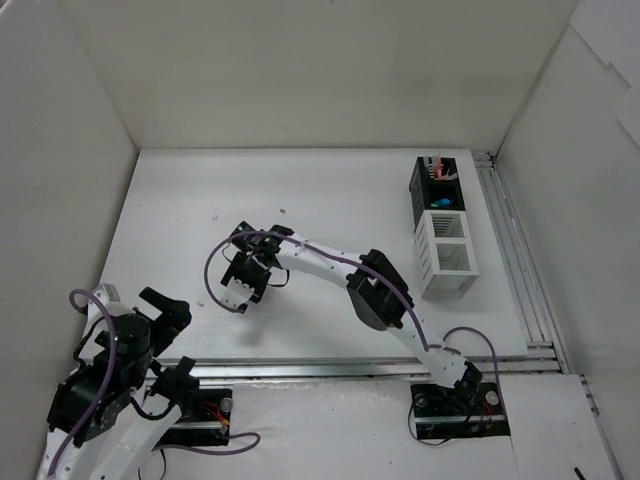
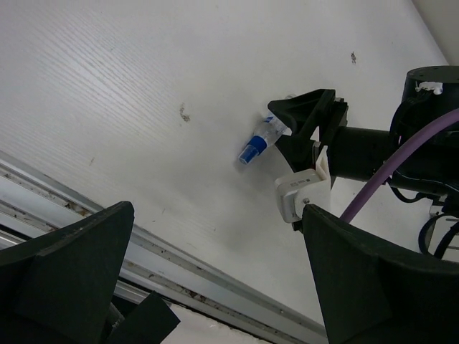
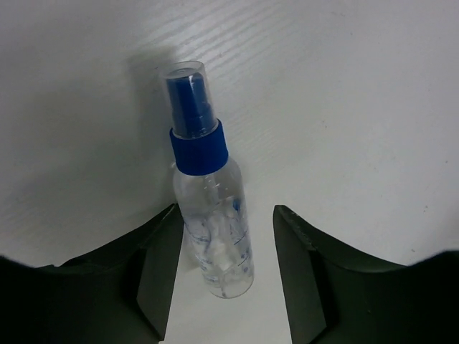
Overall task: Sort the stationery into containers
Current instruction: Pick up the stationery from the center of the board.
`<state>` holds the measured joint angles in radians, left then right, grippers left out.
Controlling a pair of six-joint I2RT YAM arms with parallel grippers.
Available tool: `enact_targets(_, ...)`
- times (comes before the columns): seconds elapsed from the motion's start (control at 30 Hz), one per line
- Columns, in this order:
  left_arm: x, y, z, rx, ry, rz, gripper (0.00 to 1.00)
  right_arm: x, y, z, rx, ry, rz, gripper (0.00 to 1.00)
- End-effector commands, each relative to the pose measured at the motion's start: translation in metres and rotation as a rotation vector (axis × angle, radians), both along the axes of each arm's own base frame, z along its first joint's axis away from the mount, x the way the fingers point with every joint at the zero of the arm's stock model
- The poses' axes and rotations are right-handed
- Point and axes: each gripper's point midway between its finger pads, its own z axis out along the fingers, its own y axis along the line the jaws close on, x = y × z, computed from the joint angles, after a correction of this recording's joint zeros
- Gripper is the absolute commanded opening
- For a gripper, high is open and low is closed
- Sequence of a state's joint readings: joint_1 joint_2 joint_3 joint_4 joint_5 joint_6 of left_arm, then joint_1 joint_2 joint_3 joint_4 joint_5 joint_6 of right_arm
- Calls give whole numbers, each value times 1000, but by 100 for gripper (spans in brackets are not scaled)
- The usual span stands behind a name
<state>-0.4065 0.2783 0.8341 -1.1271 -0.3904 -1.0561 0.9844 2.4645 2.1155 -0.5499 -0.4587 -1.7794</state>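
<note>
The right gripper (image 1: 238,290) is closing its fingers (image 3: 154,272), straddling the spray bottle (image 3: 209,215) (clear, blue-capped) lying on the tabletop (image 3: 344,86), positioned to clamp its body.

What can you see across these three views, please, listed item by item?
spray bottle: one, clear with blue collar, lying on the table between the right gripper's fingers
black container: one, black, far right of the table
red pens: a few, red, standing in the black container
white container: one, white, joined to the black container's near end
table: one, white
left gripper: one, black, open, near left corner
right gripper: one, black, closing, straddling the spray bottle
</note>
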Motion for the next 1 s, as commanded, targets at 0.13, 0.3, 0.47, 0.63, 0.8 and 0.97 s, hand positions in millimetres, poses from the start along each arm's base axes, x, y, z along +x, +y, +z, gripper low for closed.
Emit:
enact_targets(0.13, 2, 6, 18, 14, -61, 16, 99, 3, 3, -30, -41, -2, -38, 33)
enact_targets(0.3, 3, 5, 19, 17, -60, 9, 99, 5, 7, -31, -38, 2, -66, 0)
enact_targets(0.47, 2, 5, 19, 9, -75, 4, 99, 9, 7, -17, -20, 34, -175, 0)
enact_targets(0.63, 0, 6, 22, -1, -99, 5, 99, 28, 7, 31, 119, 206, -414, 0)
enact_targets(0.8, -1, 6, 24, -6, -110, 5, 99, 55, -6, 101, 438, 428, -674, 0)
enact_targets(0.97, 1, 5, 24, 0, -108, 2, 99, 64, -49, 172, 917, 433, -878, 0)
